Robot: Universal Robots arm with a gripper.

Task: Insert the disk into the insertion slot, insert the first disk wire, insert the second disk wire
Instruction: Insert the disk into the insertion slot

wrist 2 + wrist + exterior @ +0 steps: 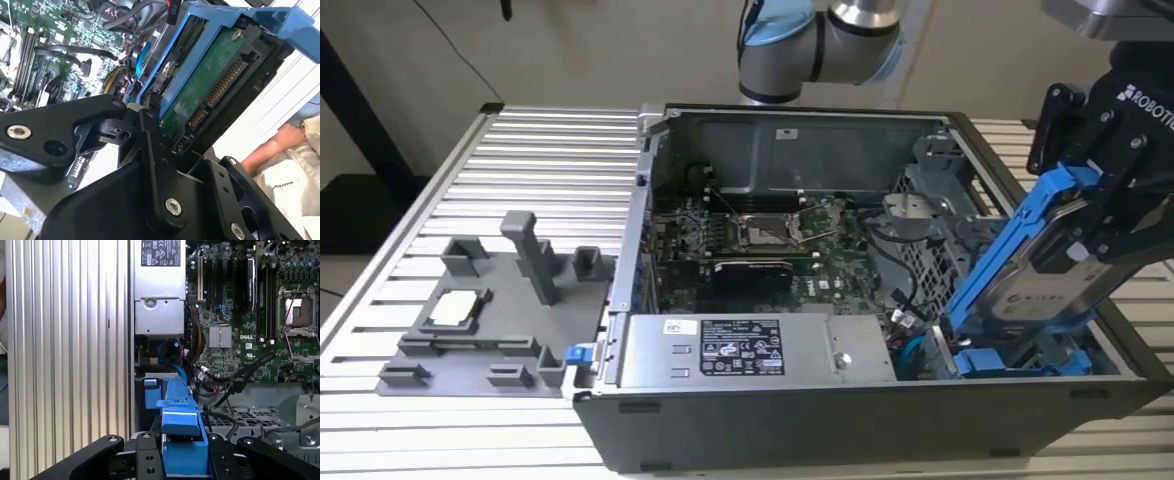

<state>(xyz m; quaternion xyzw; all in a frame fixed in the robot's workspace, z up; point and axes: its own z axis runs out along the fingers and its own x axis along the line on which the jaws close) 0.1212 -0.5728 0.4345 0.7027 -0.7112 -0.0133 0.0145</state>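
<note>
**Robot arm holds a blue-framed disk slanted over the drive bay of an open computer case**

In the exterior view an open computer case (881,420) lies on a ribbed metal bench (547,160). The gripper (1083,240) hangs at the 3 o'clock side of the picture. Its black fingers (145,460) are pinched on the disk (1017,290), one on each face of the blue carrier.

The disk is tilted, not flat. Its upper end sits between the fingers and its lower end points down toward 7 o'clock, at the mouth of the insertion slot (994,362) in the 4 o'clock corner of the case. It looks close to the slot but not seated, so the first step is under way and unfinished.

In the second wrist view the green board on the underside of the disk shows its row of connector pins (222,87) bare, with nothing plugged in. Both wires appear to be left to do. Loose black cables (235,385) lie over the motherboard (761,240), near the bay, at 9 o'clock from the disk.
</note>
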